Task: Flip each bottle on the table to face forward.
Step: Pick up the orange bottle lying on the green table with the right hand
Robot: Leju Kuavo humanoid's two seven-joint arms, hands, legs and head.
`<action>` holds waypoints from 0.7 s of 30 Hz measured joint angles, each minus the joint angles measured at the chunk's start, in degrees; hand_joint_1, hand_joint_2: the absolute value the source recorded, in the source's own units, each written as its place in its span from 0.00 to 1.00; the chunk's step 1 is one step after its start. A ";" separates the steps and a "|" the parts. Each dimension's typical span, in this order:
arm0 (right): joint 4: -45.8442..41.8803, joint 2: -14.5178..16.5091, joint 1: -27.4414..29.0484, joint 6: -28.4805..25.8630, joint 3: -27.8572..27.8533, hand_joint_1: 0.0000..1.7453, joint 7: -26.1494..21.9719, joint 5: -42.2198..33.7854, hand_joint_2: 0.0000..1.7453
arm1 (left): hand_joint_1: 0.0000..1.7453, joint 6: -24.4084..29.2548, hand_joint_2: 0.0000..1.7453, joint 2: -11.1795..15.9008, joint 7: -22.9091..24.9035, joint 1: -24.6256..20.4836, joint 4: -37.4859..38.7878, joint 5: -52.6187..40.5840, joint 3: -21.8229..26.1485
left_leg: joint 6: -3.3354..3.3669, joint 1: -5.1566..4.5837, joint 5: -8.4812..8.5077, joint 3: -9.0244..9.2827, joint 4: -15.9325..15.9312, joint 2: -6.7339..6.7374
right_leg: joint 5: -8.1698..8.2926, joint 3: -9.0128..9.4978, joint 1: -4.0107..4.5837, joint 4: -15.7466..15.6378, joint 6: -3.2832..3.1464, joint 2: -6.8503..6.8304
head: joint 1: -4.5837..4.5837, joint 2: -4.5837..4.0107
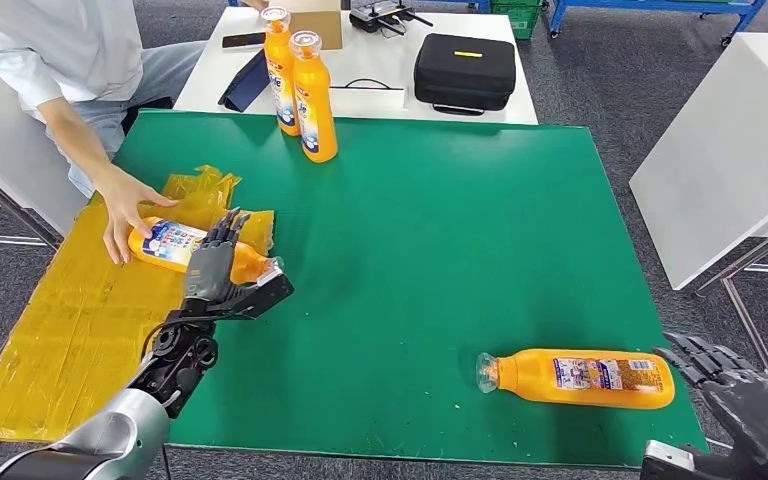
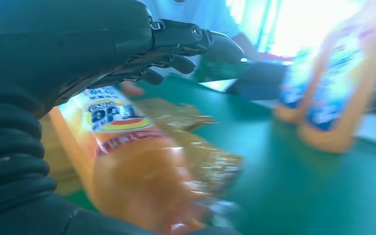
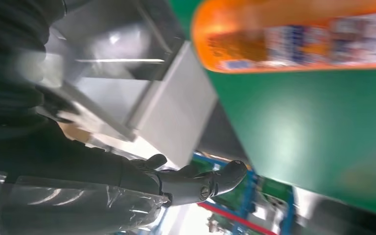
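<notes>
Head view is showing the robot's left hand [image 1: 214, 262] lying over a lying orange plastic bottle with a blue-and-white label [image 1: 192, 250] at about nine o'clock on the green table mat [image 1: 440, 240]. A person's hand [image 1: 127, 215] is resting on that bottle's base end, over the crumpled yellow plastic sheet [image 1: 70, 300]. In the left wrist view the dark fingers [image 2: 186, 44] are arching loosely above the label, apart from each other; whether the thumb is closing underneath I cannot tell.

To do this step well, I judge the left hand should be staying open and moving clear, letting the person take the bottle away, avoiding snagging the yellow sheet.

A second lying orange bottle [image 1: 575, 377] is resting at about five o'clock, cap end pointing to nine o'clock, with the right hand [image 1: 750, 400] just beside its base, fingers spread and holding nothing. Two upright orange bottles [image 1: 305, 90] are standing touching at about eleven o'clock, near the mat's far edge.

Labels are carrying blue, white and red printing; the left wrist view is showing bold dark characters on a yellow patch, too blurred to read. No brand is legible.
</notes>
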 joint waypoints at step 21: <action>10.39 0.27 -3.54 3.09 -3.08 0.00 1.11 3.67 1.00 | 0.00 -5.42 0.00 -5.05 -6.73 1.36 -11.00 11.97 -1.49 | 0.03 0.02 -0.02 -0.07 -0.01 0.02 | 0.00 -0.03 0.03 0.00 0.00 0.01 | -0.01 0.00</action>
